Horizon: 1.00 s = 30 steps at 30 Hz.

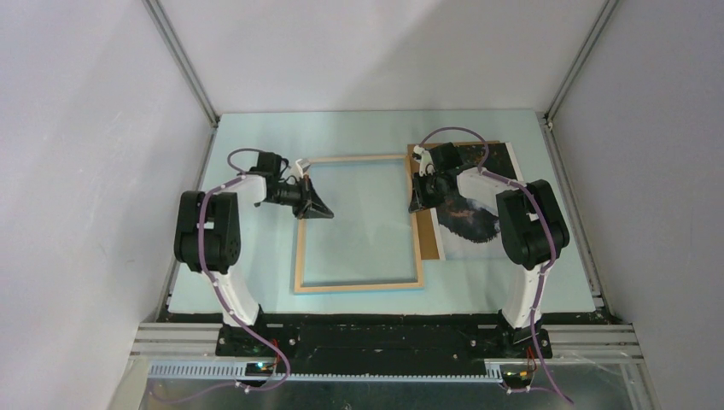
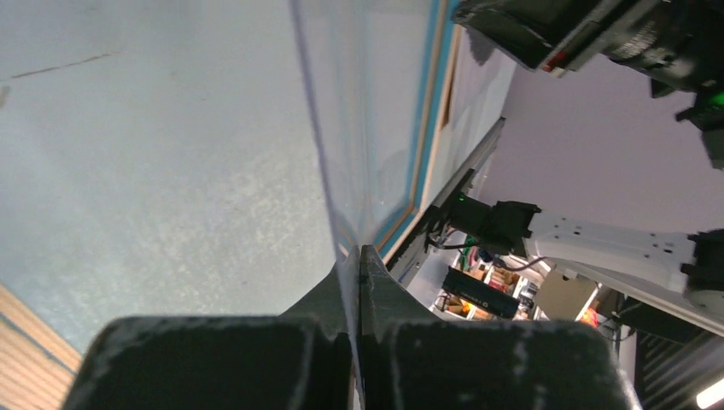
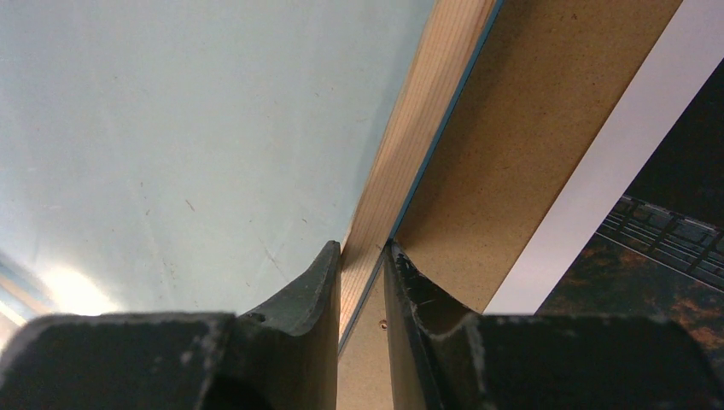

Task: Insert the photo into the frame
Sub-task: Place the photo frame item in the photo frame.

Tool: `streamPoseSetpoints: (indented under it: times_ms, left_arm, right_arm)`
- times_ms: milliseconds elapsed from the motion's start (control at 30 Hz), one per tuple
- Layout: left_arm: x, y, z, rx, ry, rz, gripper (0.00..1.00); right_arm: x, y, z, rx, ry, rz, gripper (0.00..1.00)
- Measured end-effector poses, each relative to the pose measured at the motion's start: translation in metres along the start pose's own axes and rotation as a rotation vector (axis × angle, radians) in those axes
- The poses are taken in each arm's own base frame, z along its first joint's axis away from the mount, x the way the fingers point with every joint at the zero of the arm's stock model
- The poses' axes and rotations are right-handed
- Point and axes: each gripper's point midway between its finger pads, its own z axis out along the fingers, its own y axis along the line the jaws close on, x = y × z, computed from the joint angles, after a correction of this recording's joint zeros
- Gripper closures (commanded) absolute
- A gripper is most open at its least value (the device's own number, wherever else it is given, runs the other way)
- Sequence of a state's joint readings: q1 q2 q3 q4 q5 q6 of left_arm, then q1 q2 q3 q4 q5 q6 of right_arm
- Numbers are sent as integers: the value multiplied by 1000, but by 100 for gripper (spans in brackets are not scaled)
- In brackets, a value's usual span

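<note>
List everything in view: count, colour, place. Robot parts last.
frame: one, pale wood up, blue edges, table centre
clear sheet: one, see-through, at the frame's opening
photo: one, dark with white border, right of frame
board: one, brown, under the photo
table: one, light blue
arms: two, black and white, near edge
left jaws: black, shut on clear sheet
right jaws: black, shut on frame's right rail

One frame (image 1: 359,285), one photo (image 1: 468,229), one brown board (image 1: 427,243), one clear sheet (image 2: 367,128), one table (image 1: 359,128). Two arms: left arm (image 1: 209,231), right arm (image 1: 531,226). Two end effectors: left end effector (image 1: 323,211), right end effector (image 1: 416,205).
</note>
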<state>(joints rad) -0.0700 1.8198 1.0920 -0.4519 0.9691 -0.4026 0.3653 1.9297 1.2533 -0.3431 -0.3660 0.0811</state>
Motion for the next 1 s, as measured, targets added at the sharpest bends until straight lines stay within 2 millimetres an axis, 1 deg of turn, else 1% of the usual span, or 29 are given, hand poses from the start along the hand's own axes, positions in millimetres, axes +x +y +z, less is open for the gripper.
streamPoseSetpoints:
  times_ms: [267,400,633,700,800,833,867,1000]
  left_arm:
    - [3,33,10,-91,8,-31,100]
    - [3,40,11,-113,4,-26,100]
    - [3,45,12,-138,-2,-13,99]
    - [3,46,12,-144,-3,-13,94]
    - [3,50,14,-157,-3,-17,84]
    - [3,52,14,-162,-1,-19,82]
    - [3,54,15,-167,0,-21,77]
    - [5,58,16,-184,6,-23,68]
  right_arm:
    - [0,-1,0,2,1,-2,79]
    - [0,-1,0,3,1,-3,79]
    - [0,-1,0,3,1,-3,79]
    - [0,-1,0,3,1,-3,79]
    - [0,-1,0,3,1,-3,79]
    - [0,-1,0,3,1,-3,79]
    - [0,-1,0,3,1,-3,79]
    - [0,0,0,2,2,-3,79]
